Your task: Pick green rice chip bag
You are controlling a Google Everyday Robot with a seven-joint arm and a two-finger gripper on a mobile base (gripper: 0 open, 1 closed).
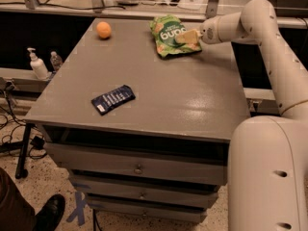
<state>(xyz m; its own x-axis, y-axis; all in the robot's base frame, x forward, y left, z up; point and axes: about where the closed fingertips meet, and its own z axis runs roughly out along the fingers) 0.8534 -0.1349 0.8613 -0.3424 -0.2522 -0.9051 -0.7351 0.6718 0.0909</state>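
The green rice chip bag (168,36) lies on the far part of the grey tabletop (183,95), right of centre, crinkly with white lettering. My gripper (187,36) reaches in from the right on the white arm and sits over the bag's right edge, touching it. The bag rests on the table, and its right side is partly hidden by the gripper.
An orange (103,30) sits at the far left of the table. A dark blue flat packet (113,99) lies near the front left. A soap bottle (37,65) and a small bottle (56,60) stand on a ledge at the left. Drawers (138,167) are below the tabletop. A person's shoe (50,213) is at bottom left.
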